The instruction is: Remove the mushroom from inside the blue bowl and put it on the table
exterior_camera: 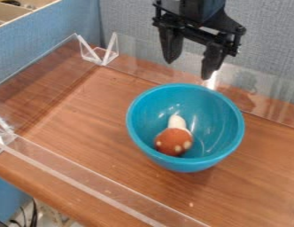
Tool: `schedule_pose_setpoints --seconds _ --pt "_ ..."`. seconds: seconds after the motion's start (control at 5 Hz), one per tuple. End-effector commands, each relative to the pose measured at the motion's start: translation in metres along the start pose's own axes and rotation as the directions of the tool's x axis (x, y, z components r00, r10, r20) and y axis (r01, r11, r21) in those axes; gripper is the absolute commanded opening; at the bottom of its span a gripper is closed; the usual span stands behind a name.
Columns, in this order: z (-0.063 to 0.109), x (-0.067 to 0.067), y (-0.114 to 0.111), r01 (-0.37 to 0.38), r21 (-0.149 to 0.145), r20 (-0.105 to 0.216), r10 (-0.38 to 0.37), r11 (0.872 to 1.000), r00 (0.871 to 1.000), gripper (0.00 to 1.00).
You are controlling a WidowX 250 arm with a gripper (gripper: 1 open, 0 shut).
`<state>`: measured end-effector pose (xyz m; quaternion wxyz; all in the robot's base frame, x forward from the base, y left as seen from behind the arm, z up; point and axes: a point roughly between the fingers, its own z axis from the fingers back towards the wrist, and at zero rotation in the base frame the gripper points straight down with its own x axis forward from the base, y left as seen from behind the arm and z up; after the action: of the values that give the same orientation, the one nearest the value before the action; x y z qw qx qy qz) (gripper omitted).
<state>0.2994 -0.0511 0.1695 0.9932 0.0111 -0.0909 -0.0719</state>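
Note:
The mushroom (174, 137) lies on its side inside the blue bowl (150, 106), orange-brown cap toward the front, cream stem pointing back. The bowl stands on the wooden table (79, 115), right of its middle. My gripper (192, 55) hangs above the bowl's far rim, open, its two black fingers (170, 46) spread apart with nothing between them. It is well clear of the mushroom.
Clear acrylic walls (66, 173) run along the table's front and left edges, with a small clear bracket (100, 49) at the back left. A light wooden box (31, 22) stands at the upper left and a blue-grey partition (126, 22) behind the table.

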Motion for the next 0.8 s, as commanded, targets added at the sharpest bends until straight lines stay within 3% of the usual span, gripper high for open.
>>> schedule_pose_setpoints --seconds 0.0,0.4,0.6 --pt "-0.002 -0.004 -0.003 0.019 0.000 0.015 -0.019 1.000 1.000 1.00" --pt "-0.035 -0.015 -0.013 0.044 -0.005 -0.050 -0.044 0.999 0.998 1.00" --pt "-0.064 -0.018 -0.024 0.064 -0.017 -0.081 -0.065 0.998 0.995 1.00"
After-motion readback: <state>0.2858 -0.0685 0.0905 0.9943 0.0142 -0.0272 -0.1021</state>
